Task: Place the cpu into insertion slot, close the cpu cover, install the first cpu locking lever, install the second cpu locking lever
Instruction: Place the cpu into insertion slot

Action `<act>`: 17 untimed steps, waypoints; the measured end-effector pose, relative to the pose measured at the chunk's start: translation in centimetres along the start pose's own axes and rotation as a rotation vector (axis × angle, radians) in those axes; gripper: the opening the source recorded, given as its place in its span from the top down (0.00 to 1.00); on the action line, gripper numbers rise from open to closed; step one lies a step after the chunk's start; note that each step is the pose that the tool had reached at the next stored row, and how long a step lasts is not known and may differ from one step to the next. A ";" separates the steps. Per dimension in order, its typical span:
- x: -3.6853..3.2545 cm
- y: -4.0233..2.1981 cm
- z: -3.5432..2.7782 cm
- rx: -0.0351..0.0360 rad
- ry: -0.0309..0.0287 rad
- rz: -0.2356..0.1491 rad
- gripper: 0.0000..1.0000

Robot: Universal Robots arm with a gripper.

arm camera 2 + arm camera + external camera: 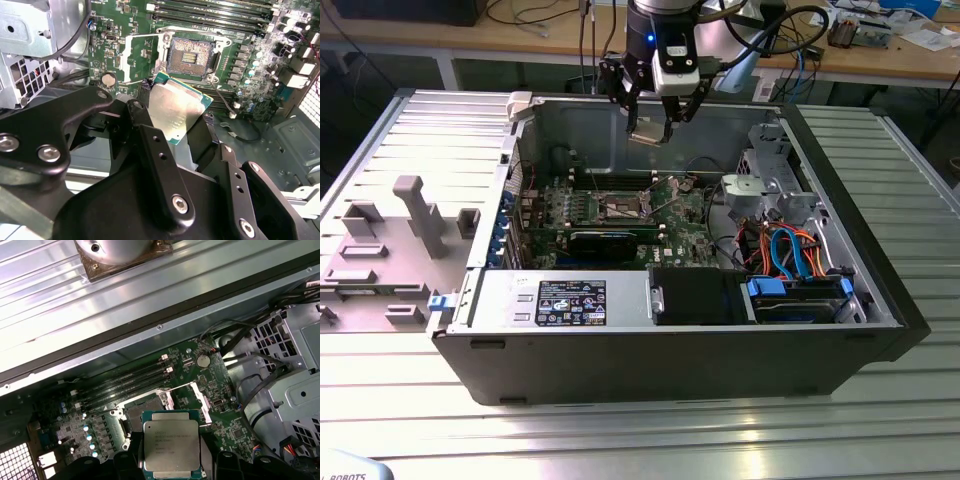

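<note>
**Chip in the claw, hanging over an open socket**

We are gripping the cpu [175, 112] in the claw [655, 128]. Its fingers [150, 145] are pressing on two opposite edges of the chip and are carrying nothing else. In the exterior view the chip is hanging well above the green board, inside the computer case [620, 360] that is sitting on the ribbed counter [880, 420].

Below it the insertion slot [191, 56] is lying bare with its contacts showing. The cpu cover [126, 57] is lying swung open just beside the slot.

We are judging the main risk to be a skewed landing. The chip is looking tilted against the board, so one corner could be meeting the contacts first and bending them. The thin edge grip could also be letting it slip.
</note>
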State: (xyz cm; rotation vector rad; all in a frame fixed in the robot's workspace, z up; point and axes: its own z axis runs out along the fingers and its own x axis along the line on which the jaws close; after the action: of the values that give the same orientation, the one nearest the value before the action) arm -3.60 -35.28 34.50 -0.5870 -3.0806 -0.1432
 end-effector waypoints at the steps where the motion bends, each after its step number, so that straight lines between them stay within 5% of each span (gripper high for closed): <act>1: 0.00 0.00 0.00 0.0001 -0.0001 0.001 0.46; 17: 0.00 -0.01 0.09 -0.0006 -0.0027 0.030 0.46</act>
State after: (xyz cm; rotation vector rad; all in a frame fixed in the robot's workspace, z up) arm -3.60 -35.28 34.41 -0.6341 -3.0727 -0.1433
